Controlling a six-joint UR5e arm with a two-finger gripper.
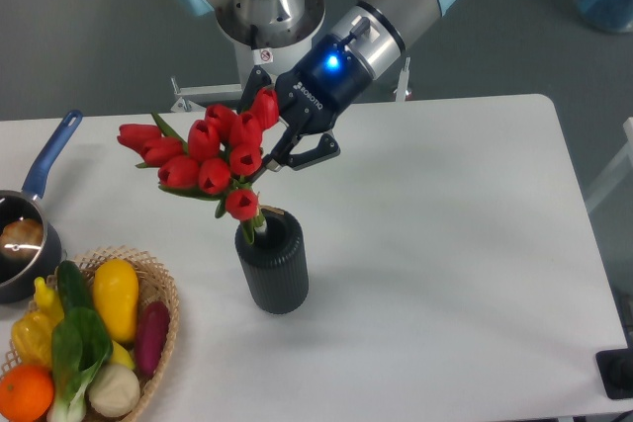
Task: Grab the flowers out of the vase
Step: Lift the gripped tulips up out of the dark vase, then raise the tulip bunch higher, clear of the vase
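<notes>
Already the flowers sit mostly above the vase, with the lowest red bloom just over its round mouth and a short pale stem end dipping into the opening. The gripper comes in from the far side of the tabletop, its fingers clamped on the bunch at the right-hand side, among the blooms and upper stems; one dark finger shows below and to the right of the tulips, the other is largely hidden behind them. The vase stands upright near the middle of the tabletop, closer to the near edge, apart from the wicker basket of vegetables at the near left corner and the saucepan at the left edge.

The risk, as I judge it, lies in that last stem end. If the lift drifts sideways before it clears the rim, it may catch and tip the light vase. The grip is also off to one side of a wide bunch, so the tulips could swing or slip loose.
</notes>
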